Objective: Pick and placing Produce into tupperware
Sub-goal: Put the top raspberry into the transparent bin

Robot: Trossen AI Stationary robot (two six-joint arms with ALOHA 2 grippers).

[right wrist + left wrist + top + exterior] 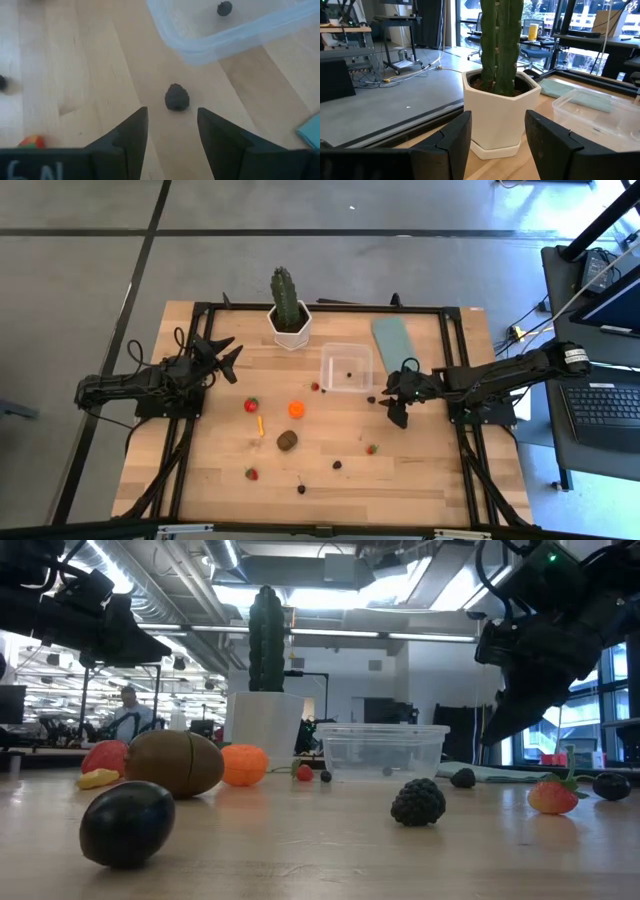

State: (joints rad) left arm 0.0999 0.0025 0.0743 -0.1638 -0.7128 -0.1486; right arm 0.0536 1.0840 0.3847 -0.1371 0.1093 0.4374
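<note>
One dark berry (347,373) is seen inside the tupperware (346,367) in the high view; the rest of the produce is scattered on the tabletop (420,470) in front of it. The right hand (394,399) is held just off the container's near right corner, with a second dark berry (371,398) lying close beside it, on the side toward the table's middle. The left hand (226,352) is parked by the cactus (287,305), fingers spread, well apart from that berry; the right arm is clearly the nearer.

Low view: the right hand (530,690) is seen raised above the tabletop, nothing gripped. A knobbly dark berry (418,802) and a strawberry (553,796) rest on the wood, the clear tupperware (380,750) behind them.

Left wrist view: the left fingers (455,137) are apart and empty, facing the cactus pot (501,112).

Right wrist view: the dark berry (177,97) lies ahead of the parted, empty fingers (127,135), on the centreline of the gap, between fingertips and tupperware wall (225,35). It is roundish, no long axis to align with. Judgement: a straight advance and descent should bracket it.
</note>
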